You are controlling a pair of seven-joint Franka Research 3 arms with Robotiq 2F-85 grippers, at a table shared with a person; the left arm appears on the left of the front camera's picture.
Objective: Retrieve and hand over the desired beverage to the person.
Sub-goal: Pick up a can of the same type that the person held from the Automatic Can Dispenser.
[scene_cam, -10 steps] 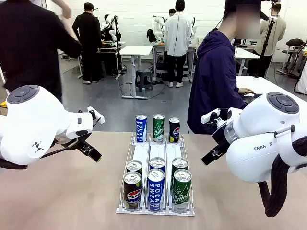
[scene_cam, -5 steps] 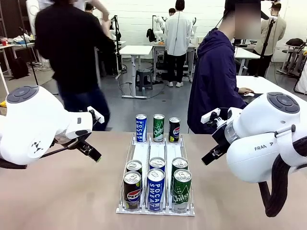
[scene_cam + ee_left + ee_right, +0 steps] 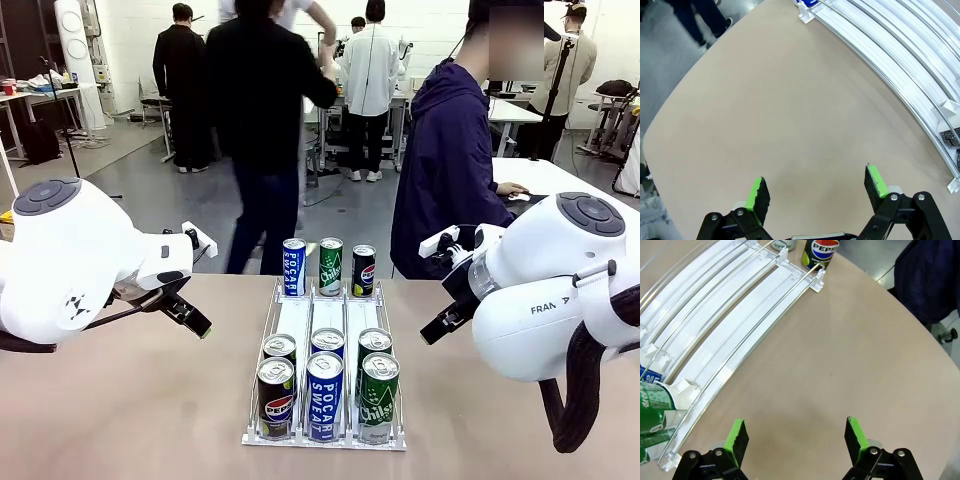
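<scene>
Left fingers (image 3: pixel 758 199) stand wide apart over the bare table (image 3: pixel 780 110) and hold nothing. The white rack (image 3: pixel 900 65) lies off to one side of them. Right fingers (image 3: pixel 855 435) are wide apart too and empty, above the table just beside the rack's other long side. (Both arms hang in the air, one on each side of the rack.)

The rack has three lanes. At its near end stand a Pepsi can (image 3: pixel 276 398), a Pocari Sweat can (image 3: pixel 324 395) and a green can (image 3: pixel 379 398), side by side. Three more cans (image 3: pixel 328 342) stand right behind them, one in each lane. The middle of each lane is bare. At the far end three far cans (image 3: pixel 331 266) stand upright in a row: blue on the left, green in the middle, black Pepsi on the right.

Past the table's far edge stands the person (image 3: pixel 445 170) in the dark purple jacket, right of the rack and turned sideways, with one hand (image 3: pixel 512 190) on another white table. Farther back, someone in black (image 3: pixel 265 110) is mid-step on the grey floor.
</scene>
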